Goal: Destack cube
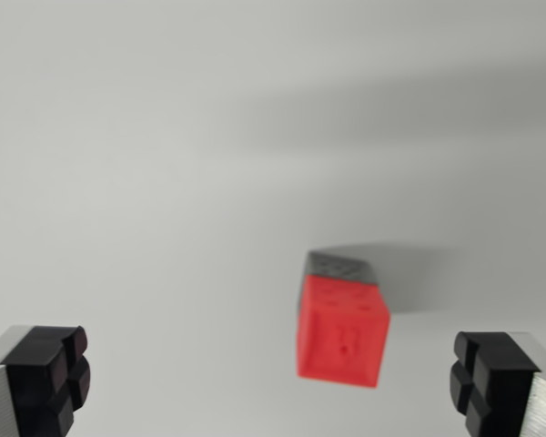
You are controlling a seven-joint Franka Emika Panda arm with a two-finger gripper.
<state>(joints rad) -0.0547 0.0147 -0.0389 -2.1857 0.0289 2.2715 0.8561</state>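
Observation:
A red cube point(341, 332) sits stacked on a dark grey cube point(342, 267), of which only the far edge shows behind it. The stack stands on a pale grey surface, right of centre in the wrist view. My gripper point(271, 378) hovers above with its black fingertips point(50, 378) spread wide at the lower corners of the picture. Nothing lies between the fingers, and the red cube is nearer the right finger. The picture is slightly blurred.
The pale grey tabletop point(164, 137) fills the view. A soft shadow stretches to the right of the stack, and a broader one crosses the upper right.

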